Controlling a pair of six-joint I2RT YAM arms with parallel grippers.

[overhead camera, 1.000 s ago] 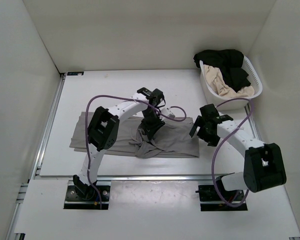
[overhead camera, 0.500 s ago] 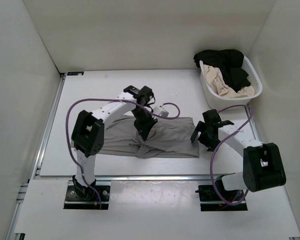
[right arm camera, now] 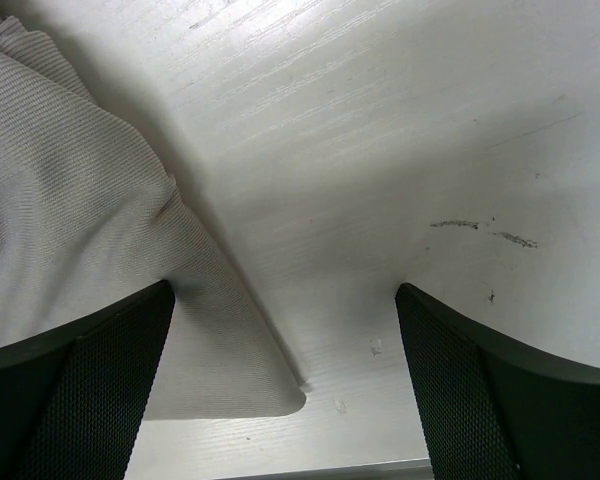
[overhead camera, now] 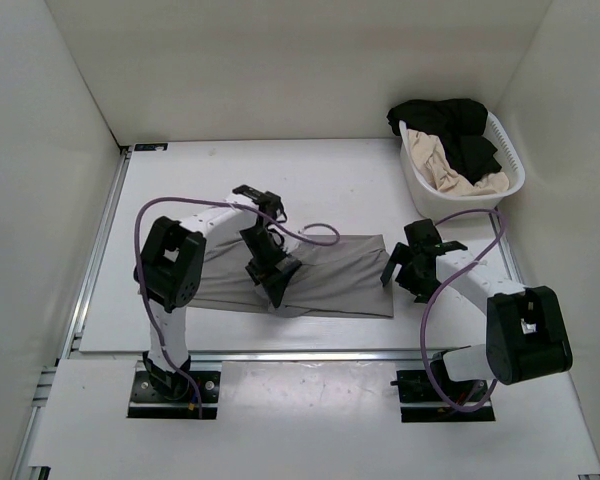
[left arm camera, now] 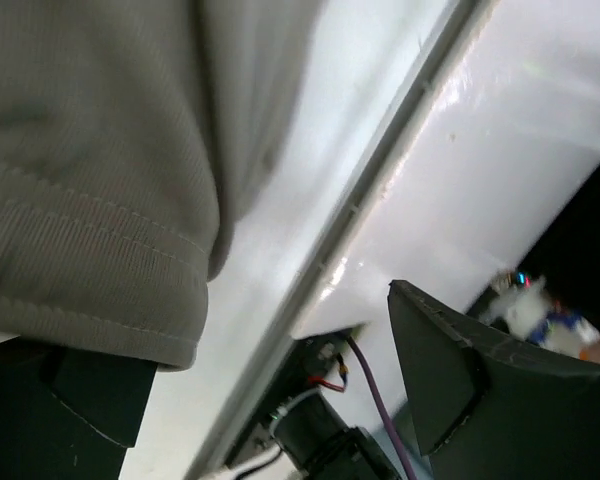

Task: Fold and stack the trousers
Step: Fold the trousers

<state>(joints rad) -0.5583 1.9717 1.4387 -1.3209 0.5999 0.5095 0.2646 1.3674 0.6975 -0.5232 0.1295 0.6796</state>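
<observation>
We see the trousers (overhead camera: 345, 280) lying folded in a long grey band across the middle of the table (overhead camera: 180, 185), well apart from the basket (overhead camera: 416, 185) in the far right corner. Our left gripper (overhead camera: 275, 282) hangs over the band's near edge, fingers (left arm camera: 450, 370) spread wide and holding nothing, a hem just beside one of them; our right gripper (overhead camera: 405, 268) sits low at the band's right end, also wide open, its fingers (right arm camera: 480, 390) straddling the cloth's corner

Top view, centre: middle of trousers (overhead camera: 345, 280) being masked by left gripper (overhead camera: 272, 278). Left wrist view: trousers being cropped at upper left, blurred. Right wrist view: being cropped at left edge.
</observation>
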